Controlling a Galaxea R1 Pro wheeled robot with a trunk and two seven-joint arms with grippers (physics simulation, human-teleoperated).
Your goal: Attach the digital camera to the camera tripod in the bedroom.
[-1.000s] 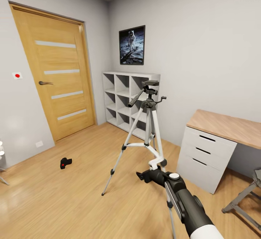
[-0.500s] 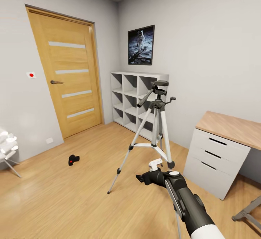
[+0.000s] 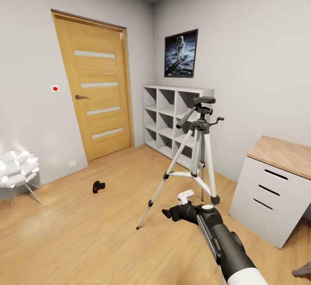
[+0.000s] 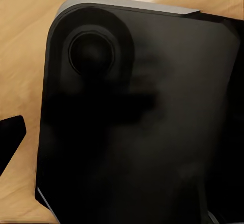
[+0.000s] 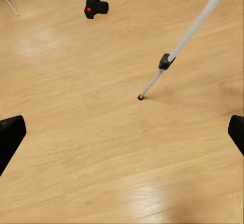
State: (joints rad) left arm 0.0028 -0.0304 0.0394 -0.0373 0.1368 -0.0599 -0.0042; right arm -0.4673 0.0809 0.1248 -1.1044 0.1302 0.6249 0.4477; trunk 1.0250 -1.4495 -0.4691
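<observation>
The digital camera (image 3: 98, 186) on the floor looks small, hard and light; we would grab its chunky body. Our right gripper (image 5: 122, 132) is wide open, holding nothing.

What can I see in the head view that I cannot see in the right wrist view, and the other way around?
Head view alone: the wooden door, the grey cubby shelves, the moon picture, the desk, the tripod's black head and the right arm.
Right wrist view alone: the two black fingertips of the right hand, standing wide apart with nothing between them.
Both: the digital camera lying on the wood floor, apart from the camera tripod, and one tripod leg with its foot.
</observation>
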